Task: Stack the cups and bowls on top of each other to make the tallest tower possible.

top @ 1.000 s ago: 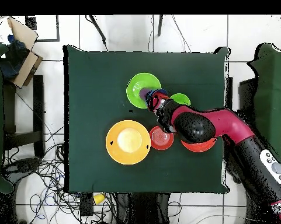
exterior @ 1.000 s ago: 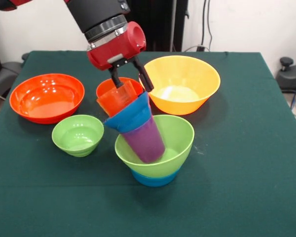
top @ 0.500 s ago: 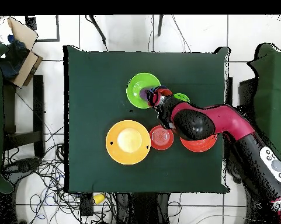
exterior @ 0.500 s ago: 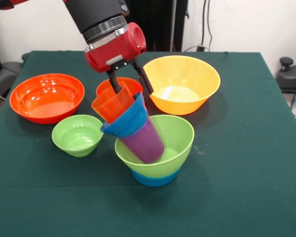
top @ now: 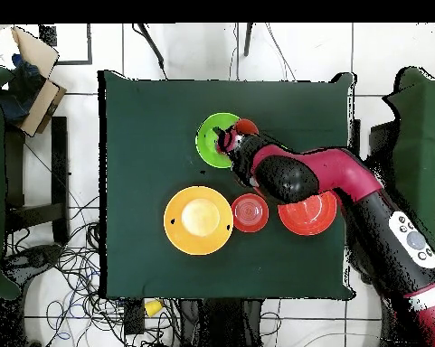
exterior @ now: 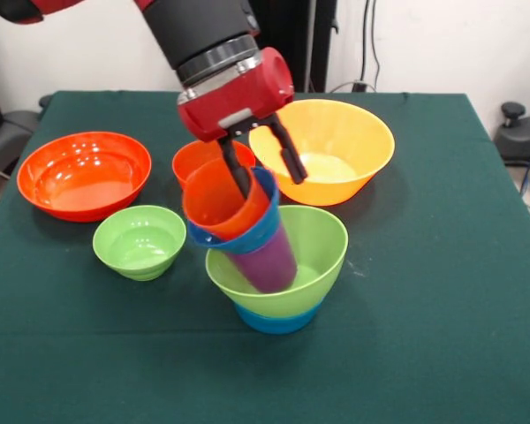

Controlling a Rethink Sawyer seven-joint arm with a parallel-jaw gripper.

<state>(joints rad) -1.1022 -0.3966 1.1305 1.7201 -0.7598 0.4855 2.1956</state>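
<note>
The tower stands at the table's middle: a light green bowl [exterior: 322,243] on a light blue bowl [exterior: 276,320], with a purple cup [exterior: 267,259] leaning in it. The purple cup carries a dark blue bowl [exterior: 254,230], and an orange-red cup [exterior: 223,201] sits in that. These upper pieces tilt to the left, the orange-red cup's mouth facing the camera. My gripper [exterior: 267,172] is open above them, with one finger inside the orange-red cup and the other outside the dark blue bowl's rim. In the overhead view my gripper [top: 231,143] covers part of the light green bowl [top: 212,137]. The yellow cup is out of view.
A large yellow-orange bowl [exterior: 358,141] stands behind the tower, with a medium red-orange bowl [exterior: 194,159] to its left. A large red-orange bowl [exterior: 84,172] and a small light green bowl [exterior: 140,240] are at the left. The arm [top: 347,185] reaches across the table's right side in the overhead view.
My gripper has moved right and a little down in the front view. The tilted orange-red cup and dark blue bowl swung with it and now stand closer above the purple cup.
</note>
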